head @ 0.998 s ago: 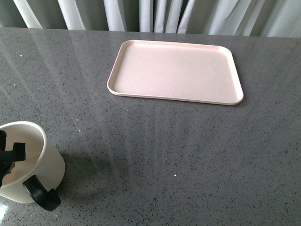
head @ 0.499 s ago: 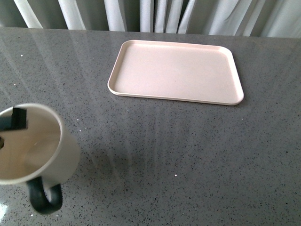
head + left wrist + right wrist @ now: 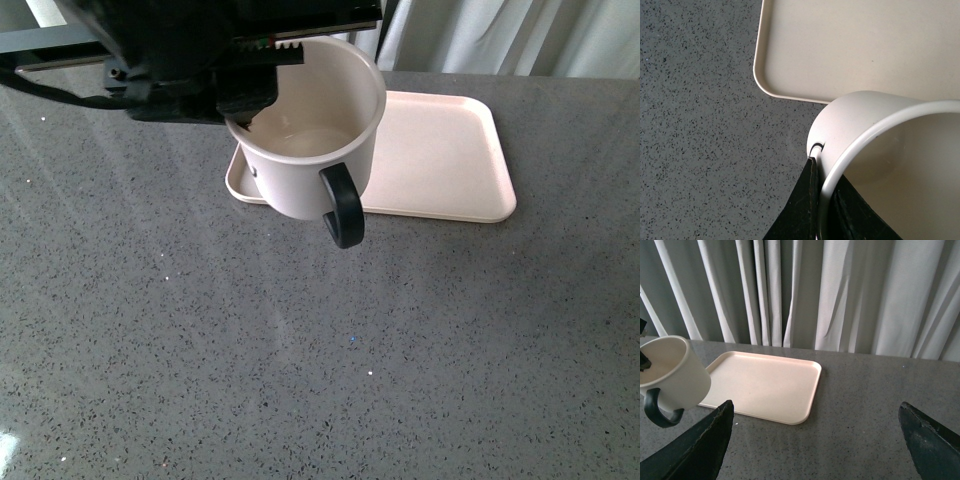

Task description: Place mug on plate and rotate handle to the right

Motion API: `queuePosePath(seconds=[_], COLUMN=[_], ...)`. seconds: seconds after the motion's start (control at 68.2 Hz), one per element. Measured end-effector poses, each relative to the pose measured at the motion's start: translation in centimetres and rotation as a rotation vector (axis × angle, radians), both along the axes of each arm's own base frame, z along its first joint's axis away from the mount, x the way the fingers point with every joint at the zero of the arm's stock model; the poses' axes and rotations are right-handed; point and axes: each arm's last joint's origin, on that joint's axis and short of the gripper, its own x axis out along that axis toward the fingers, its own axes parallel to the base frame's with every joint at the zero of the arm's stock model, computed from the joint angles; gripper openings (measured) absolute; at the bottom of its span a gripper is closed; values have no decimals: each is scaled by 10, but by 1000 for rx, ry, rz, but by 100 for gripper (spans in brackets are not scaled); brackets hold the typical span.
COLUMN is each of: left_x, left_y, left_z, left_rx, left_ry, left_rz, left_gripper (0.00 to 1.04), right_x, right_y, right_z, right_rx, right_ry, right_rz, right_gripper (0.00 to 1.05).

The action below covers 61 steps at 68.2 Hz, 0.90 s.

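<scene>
The cream-white mug (image 3: pixel 305 150) hangs in the air over the near-left corner of the pale pink plate (image 3: pixel 445 150). Its black handle (image 3: pixel 343 206) points toward the table's near side. My left gripper (image 3: pixel 252 92) is shut on the mug's rim, one finger inside and one outside. The left wrist view shows the rim (image 3: pixel 860 132) pinched between the black fingers (image 3: pixel 802 210), with the plate (image 3: pixel 865 45) below. In the right wrist view, the mug (image 3: pixel 676 372) and plate (image 3: pixel 765 385) lie ahead to one side. My right gripper (image 3: pixel 815 450) is open and holds nothing.
A grey speckled tabletop (image 3: pixel 350 350) stretches around the plate. White curtains (image 3: pixel 840 290) hang behind the table's far edge. My left arm's dark body (image 3: pixel 160 50) covers the far-left part of the front view.
The mug has left the table's near-left corner and travelled up and toward the plate in my left gripper. The left arm now fills the upper left of the front view.
</scene>
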Motion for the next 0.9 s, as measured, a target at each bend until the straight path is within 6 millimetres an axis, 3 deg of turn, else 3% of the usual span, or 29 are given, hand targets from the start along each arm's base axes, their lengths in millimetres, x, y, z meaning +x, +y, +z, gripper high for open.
queuePosePath(seconds=[0.734,0.807,0.895], left_x=[0,9,30], left_y=[-3,-9,-23], left_z=[-1,2,2], left_rx=[-3,30,31], left_ry=[31,159,166], left_rz=[1,-15,-17], left_gripper=[2,2,2], right_x=[0,0,0], right_y=[0,0,0], right_z=[0,0,0], right_rx=[0,0,0], right_ry=[0,0,0], right_rz=[0,0,0], right_gripper=[96,96,96])
